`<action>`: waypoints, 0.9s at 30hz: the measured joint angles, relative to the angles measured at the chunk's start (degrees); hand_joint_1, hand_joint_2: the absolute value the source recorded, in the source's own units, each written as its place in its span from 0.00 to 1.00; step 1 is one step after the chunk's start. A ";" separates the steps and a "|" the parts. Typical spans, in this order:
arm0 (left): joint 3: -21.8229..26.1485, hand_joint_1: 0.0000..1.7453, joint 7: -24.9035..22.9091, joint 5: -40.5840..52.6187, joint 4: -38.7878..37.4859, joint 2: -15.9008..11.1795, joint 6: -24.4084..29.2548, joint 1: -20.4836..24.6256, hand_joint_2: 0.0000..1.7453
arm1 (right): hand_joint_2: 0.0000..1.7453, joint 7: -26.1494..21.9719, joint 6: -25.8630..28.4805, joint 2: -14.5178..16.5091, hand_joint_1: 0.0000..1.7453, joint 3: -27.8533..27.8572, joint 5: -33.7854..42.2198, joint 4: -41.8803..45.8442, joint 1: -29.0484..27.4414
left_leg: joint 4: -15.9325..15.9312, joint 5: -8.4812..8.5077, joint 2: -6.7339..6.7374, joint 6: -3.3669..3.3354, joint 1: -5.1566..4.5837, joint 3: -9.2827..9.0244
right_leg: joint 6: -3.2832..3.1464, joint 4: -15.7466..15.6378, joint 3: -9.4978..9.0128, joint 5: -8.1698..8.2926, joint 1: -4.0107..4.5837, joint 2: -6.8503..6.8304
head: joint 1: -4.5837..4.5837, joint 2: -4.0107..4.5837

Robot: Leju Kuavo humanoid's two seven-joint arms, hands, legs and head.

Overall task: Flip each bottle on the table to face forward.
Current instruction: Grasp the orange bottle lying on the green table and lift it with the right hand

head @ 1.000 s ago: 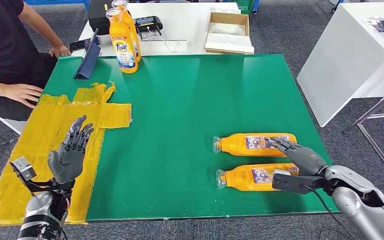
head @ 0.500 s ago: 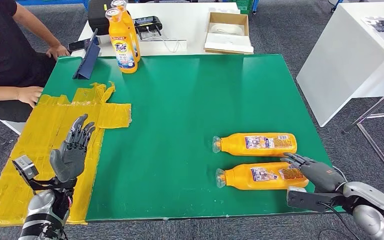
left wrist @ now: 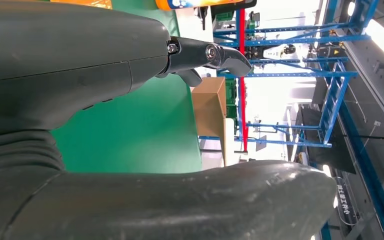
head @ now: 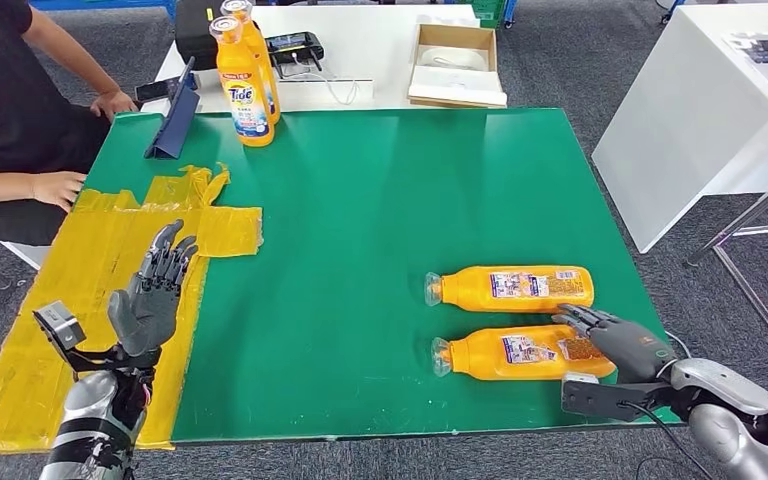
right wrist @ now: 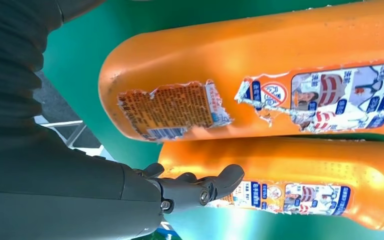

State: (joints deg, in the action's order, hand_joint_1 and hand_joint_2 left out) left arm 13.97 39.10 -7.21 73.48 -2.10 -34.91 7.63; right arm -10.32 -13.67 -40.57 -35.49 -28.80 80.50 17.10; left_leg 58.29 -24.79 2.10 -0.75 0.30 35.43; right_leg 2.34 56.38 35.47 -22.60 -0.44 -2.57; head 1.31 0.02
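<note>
Green tabletop (head: pixel 360 220) fills most of the head view, with grey carpet around it. At the near right corner, the right hand (head: pixel 628 343) lies over the base end of the near bottle (head: pixel 520 353), fingers stretched out flat toward it; I cannot tell whether they touch it, and nothing is gripped. The right wrist view shows those fingers (right wrist: pixel 207 187) apart and hovering by the orange bottles, whose back labels are torn and face up. The near bottle lies on its side, cap pointing to the robot's left. Just beyond it, parallel and close by, the far bottle (head: pixel 510 288) lies the same way, also with its back label up.

At the near left, the left hand (head: pixel 150 300) is raised over a yellow sheet (head: pixel 80 300) that covers the left edge of the tabletop; its fingers are spread and it holds nothing.

Farther back on the left, a person's hand (head: pixel 55 188) rests by the sheet, and a second one (head: pixel 120 101) rests at the far left corner near a blue tablet stand (head: pixel 173 122). Two upright bottles (head: pixel 240 85) stand at the far edge, the front one showing a Tide label. Behind them is a white table (head: pixel 360 60) with a cardboard box (head: pixel 455 65) and a black device (head: pixel 295 43).
</note>
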 joint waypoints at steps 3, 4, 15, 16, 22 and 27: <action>-0.26 0.00 0.00 0.08 -0.07 0.11 0.04 0.30 0.00 | 1.00 -0.08 0.30 0.96 0.00 -0.76 -1.41 -1.45 0.61 | 0.00 0.00 0.00 0.00 0.00 0.00 | 0.00 0.00 0.00 0.00 0.00 0.00 | -0.01 0.00; -0.38 0.00 0.00 0.10 -0.09 0.18 0.04 0.30 0.00 | 1.00 -0.10 0.64 1.50 0.00 -1.10 -2.38 -2.17 0.71 | 0.00 -0.01 0.00 0.00 0.00 0.00 | 0.00 0.00 0.00 -0.01 0.00 0.00 | -0.01 0.00; -1.29 0.00 0.11 0.61 -0.11 0.58 -0.17 -0.33 0.00 | 1.00 -0.19 2.83 6.41 0.00 -4.43 -5.81 -8.32 1.82 | 0.00 -0.01 0.00 0.00 0.01 -0.01 | 0.00 -0.01 -0.01 -0.01 0.00 0.00 | -0.01 0.00; -1.31 0.00 0.11 0.61 -0.11 0.60 -0.17 -0.33 0.00 | 1.00 -0.19 2.88 6.58 0.00 -4.53 -5.82 -8.52 1.92 | 0.00 -0.01 0.00 0.00 0.01 -0.01 | 0.00 -0.01 -0.01 -0.01 0.00 0.00 | -0.01 0.00; -1.36 0.00 0.15 0.61 -0.13 0.62 -0.19 -0.35 0.00 | 1.00 -0.21 2.80 7.12 0.00 -5.05 -5.95 -9.44 2.47 | 0.00 -0.01 0.00 0.00 0.00 -0.02 | 0.00 -0.01 -0.02 -0.01 0.00 0.00 | -0.01 0.00; -1.52 0.00 0.22 0.69 -0.62 0.70 -0.43 0.14 0.00 | 1.00 -0.05 2.21 9.30 0.69 -7.02 -9.07 -13.73 4.80 | 0.00 -0.03 0.15 0.03 0.08 -0.19 | -0.02 -0.04 -0.11 -0.02 0.07 0.13 | -0.02 0.00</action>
State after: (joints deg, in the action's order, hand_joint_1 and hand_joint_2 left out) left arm 12.45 39.33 -6.52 72.86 -1.39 -35.33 7.77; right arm -10.37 -11.46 -31.27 -42.51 -37.87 66.77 21.91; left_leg 58.29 -24.82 2.25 -0.72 0.38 35.24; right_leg 2.32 56.34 35.37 -22.62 -0.37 -2.44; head 1.29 0.02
